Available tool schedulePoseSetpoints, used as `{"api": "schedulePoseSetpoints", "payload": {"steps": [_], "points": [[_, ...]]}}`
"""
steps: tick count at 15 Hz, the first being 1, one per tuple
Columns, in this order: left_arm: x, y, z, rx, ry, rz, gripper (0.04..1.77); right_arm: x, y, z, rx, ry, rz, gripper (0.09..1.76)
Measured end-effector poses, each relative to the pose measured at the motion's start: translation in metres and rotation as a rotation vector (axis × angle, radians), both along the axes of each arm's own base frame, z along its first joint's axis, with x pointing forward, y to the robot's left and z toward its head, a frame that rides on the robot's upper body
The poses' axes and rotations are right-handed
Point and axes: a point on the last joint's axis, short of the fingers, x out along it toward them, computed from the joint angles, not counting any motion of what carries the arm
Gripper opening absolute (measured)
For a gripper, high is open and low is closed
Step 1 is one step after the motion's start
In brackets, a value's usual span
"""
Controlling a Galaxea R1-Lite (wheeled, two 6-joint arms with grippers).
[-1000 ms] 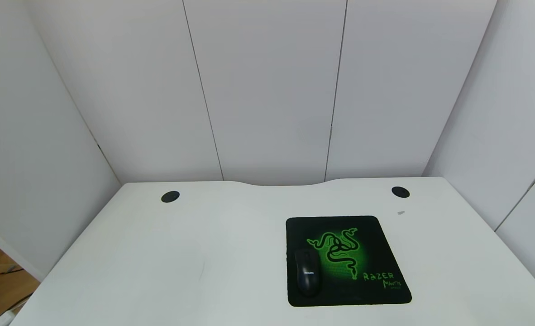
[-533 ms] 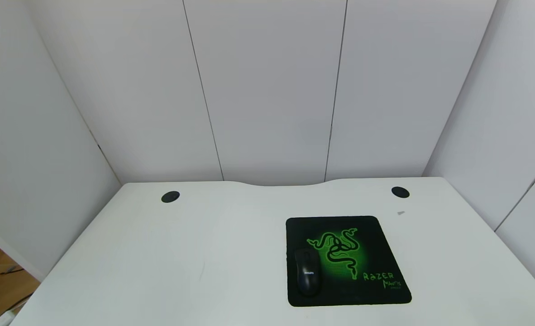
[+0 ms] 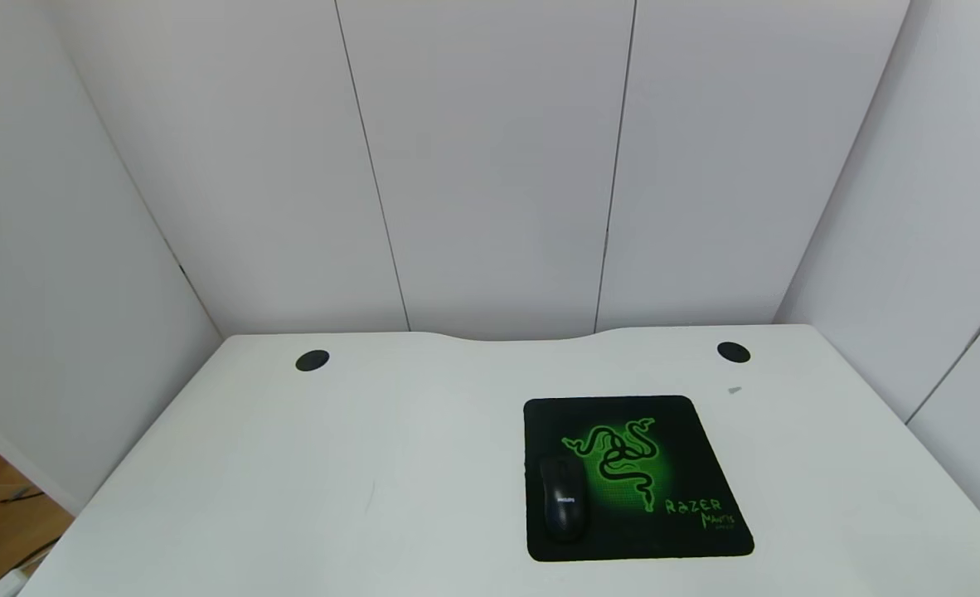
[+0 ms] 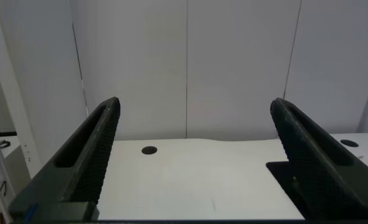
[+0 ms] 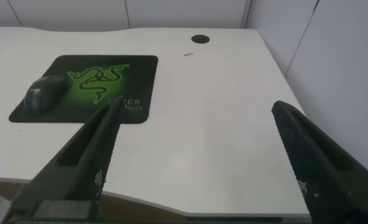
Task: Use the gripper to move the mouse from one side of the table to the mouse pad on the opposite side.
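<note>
From the head view I see the mouse [image 3: 563, 501] resting on the pad [image 3: 689, 448], at its left part, on the table [image 3: 291, 464]; neither arm shows, so I judge the move done; no containers here. Left wrist: left gripper [image 4: 193, 165] spread wide, holding nothing, pulled back near the table's edge. Right wrist: right gripper [image 5: 199, 165] likewise spread and bare, off the table's near edge; mouse [image 5: 43, 94] on pad [image 5: 127, 68]; next I'd only let the left arm finish moving and keep the right parked.

Table [image 3: 291, 464]: left half bare, open for approach from front & above. Obstacles: mouse pad [image 3: 664, 431] on right half, w/ mouse [image 3: 562, 500] on its near-left part. White strip between pad & right edge passable. Wall panels [image 3: 490, 166] close off rear & both sides.
</note>
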Motion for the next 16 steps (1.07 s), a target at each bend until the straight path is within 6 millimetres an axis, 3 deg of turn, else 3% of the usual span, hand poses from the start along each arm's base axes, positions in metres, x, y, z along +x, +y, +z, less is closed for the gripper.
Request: {"api": "schedulePoseSetpoints", "payload": {"steps": [4,9,16], "points": [[0.018,0.000,-0.035,0.001,0.101,-0.002,1.72,0.000,0.000,0.000,0.000,0.000,0.000,1.71],[0.030,0.000,-0.081,0.000,0.413,0.000,1.72,0.000,0.000,0.000,0.000,0.000,0.000,1.71],[0.030,0.000,-0.084,-0.002,0.440,0.000,1.72,0.000,0.000,0.000,0.000,0.000,0.000,1.71]]}}
